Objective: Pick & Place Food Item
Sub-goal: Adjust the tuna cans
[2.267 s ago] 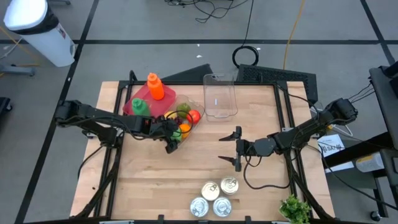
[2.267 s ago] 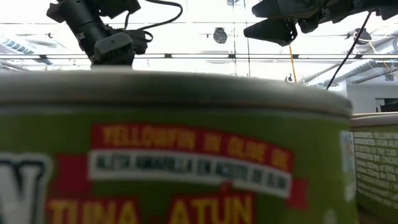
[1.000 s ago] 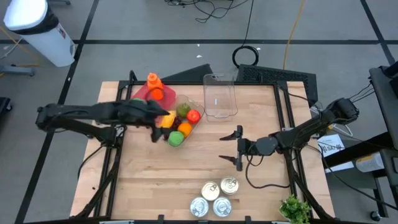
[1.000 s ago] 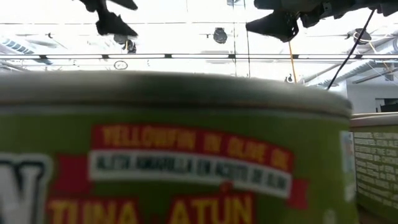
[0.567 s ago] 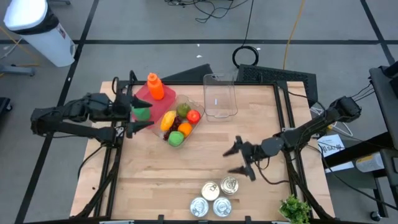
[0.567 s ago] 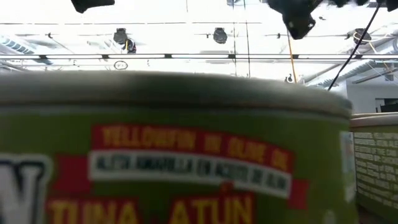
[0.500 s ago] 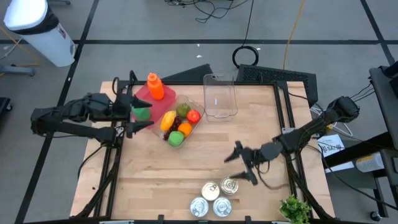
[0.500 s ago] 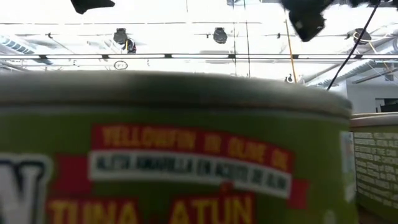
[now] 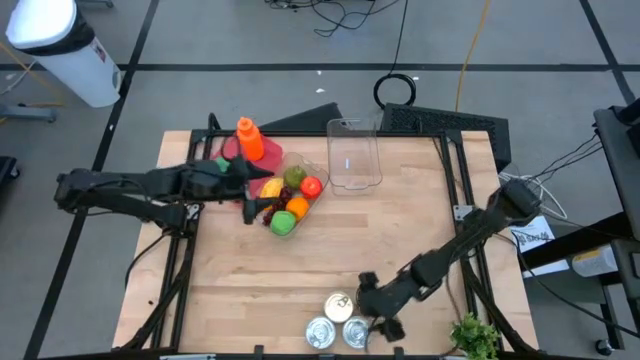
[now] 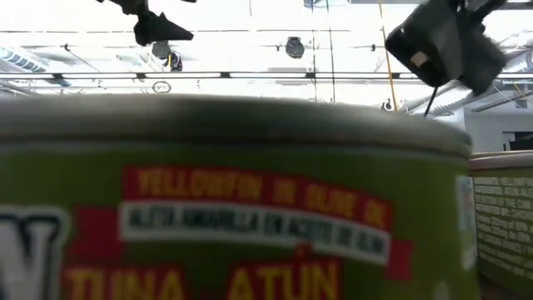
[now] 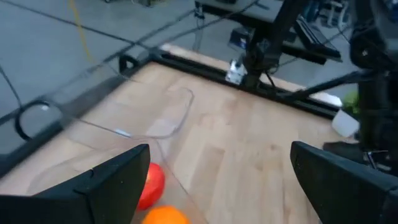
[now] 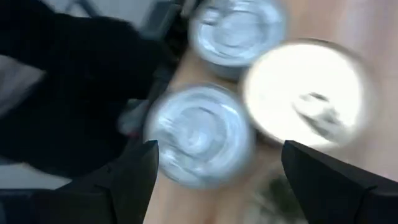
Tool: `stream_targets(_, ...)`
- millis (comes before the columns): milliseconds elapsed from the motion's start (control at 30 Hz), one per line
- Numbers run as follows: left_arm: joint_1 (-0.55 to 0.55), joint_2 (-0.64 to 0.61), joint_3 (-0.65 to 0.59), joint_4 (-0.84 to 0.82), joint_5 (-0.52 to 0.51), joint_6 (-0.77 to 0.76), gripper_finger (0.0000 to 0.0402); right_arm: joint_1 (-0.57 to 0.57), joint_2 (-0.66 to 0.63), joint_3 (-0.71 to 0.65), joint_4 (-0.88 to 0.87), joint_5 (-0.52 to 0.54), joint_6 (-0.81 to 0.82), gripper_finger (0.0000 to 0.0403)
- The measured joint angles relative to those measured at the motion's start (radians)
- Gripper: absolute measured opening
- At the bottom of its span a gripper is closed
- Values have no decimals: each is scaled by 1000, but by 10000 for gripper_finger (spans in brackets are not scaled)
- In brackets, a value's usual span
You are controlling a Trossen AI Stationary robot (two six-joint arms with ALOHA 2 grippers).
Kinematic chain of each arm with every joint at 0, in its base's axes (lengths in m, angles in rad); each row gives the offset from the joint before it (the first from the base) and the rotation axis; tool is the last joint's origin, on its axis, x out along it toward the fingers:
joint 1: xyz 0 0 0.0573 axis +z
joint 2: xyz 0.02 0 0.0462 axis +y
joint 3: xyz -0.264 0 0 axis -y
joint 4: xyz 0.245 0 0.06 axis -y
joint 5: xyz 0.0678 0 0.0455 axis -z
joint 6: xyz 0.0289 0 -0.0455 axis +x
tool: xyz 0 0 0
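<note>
Several silver-topped cans [image 9: 340, 306] stand close together near the table's near edge. My right gripper [image 9: 376, 306] hangs open just above them, slanting down; in its wrist view the can tops [image 12: 199, 134] lie between the fingers. A clear tray of fruit [image 9: 290, 200] holds a red tomato [image 9: 311, 186], an orange piece [image 9: 297, 207] and a green one [image 9: 283, 223]. My left gripper [image 9: 256, 196] hovers open at the tray's left side; the tomato [image 11: 151, 183] shows by one finger. A green-labelled tuna can [image 10: 250, 208] fills the low view.
An empty clear tub [image 9: 355, 153] stands at the far middle. An orange bottle [image 9: 249, 138] and a red plate [image 9: 228, 150] sit at the far left behind the fruit tray. A green leafy bunch [image 9: 475, 336] lies at the near right corner.
My right gripper has swung from the table's middle toward the near edge, sinking and tipping down until it hangs over the cans, still open. My left gripper drew back toward the table's left edge, then came back to the fruit tray, still open.
</note>
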Motion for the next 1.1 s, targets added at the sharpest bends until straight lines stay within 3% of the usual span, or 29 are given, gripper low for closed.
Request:
stream_targets(200, -2, 133, -2, 86, 48, -130, 399, 25, 154, 147, -32, -178, 50, 318)
stream_targets(333, -11, 204, -2, 101, 92, -175, 399, 31, 183, 159, -72, -194, 67, 318)
stream_targets(733, -22, 269, -2, 107, 112, -147, 399, -36, 115, 157, -396, 150, 64, 317)
stream_targets(967, -22, 264, -1, 104, 112, -141, 400, -53, 77, 159, -140, 137, 16, 317)
stream_targets(1100, -22, 264, -1, 107, 111, -141, 400, -60, 128, 161, 57, 38, -20, 317)
